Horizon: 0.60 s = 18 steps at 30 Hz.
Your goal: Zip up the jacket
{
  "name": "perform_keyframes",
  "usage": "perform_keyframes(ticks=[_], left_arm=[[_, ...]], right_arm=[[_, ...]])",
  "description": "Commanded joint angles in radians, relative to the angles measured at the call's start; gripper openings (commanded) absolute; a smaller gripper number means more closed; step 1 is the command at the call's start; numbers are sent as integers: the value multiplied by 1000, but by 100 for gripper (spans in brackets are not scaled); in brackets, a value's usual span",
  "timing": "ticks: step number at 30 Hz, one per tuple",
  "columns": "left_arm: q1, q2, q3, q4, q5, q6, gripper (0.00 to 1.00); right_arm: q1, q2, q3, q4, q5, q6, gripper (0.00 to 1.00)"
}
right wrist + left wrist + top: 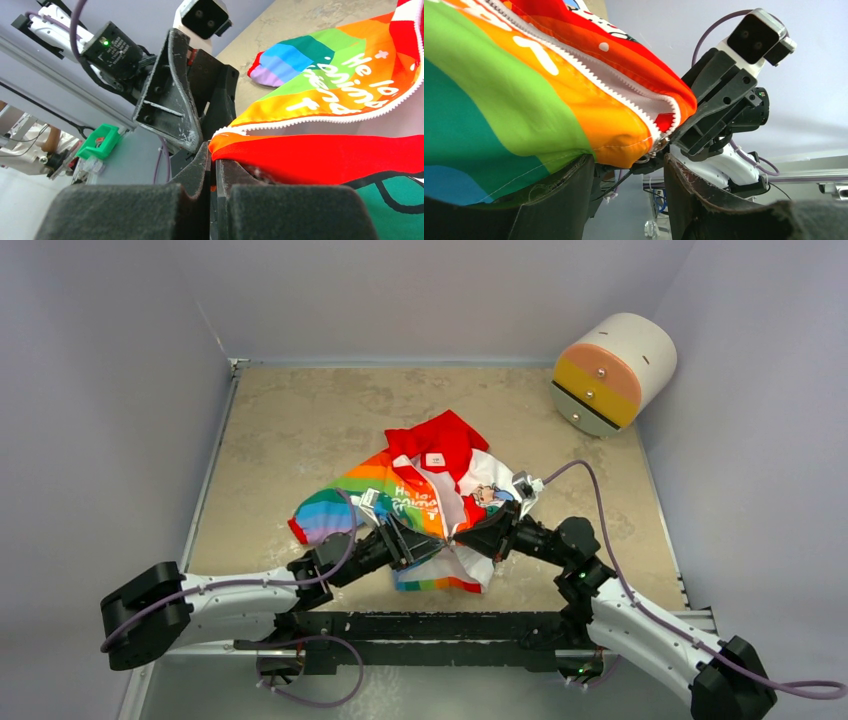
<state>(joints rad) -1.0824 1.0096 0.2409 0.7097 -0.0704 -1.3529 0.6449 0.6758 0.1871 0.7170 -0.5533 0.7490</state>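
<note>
The jacket [430, 495] is lying mid-bench [300, 420] with its zipper teeth [589, 70] parted. The right pincer [212, 165] is clamping the red hem. The left pincer [626, 165] is standing half-spread at the orange hem, gripping nothing. Likely risk: an uneven pull is dragging the hems apart and misaligning the teeth. The white lettering [345, 95] is showing "He lo"; the rest is unclear.

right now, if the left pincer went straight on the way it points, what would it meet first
The jacket, its orange hem by the zipper's lower end, just ahead of the left pincer; the right pincer seems close behind it.
</note>
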Motion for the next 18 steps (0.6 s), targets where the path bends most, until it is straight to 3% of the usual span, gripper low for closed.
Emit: perform_keyframes(ticks=[1, 18], left_arm=[[-4, 28, -38, 197, 27, -36, 52], [-4, 45, -52, 321, 46, -36, 41]], right_arm=[[1, -16, 6, 96, -34, 28, 0], [1, -3, -30, 178, -63, 74, 0]])
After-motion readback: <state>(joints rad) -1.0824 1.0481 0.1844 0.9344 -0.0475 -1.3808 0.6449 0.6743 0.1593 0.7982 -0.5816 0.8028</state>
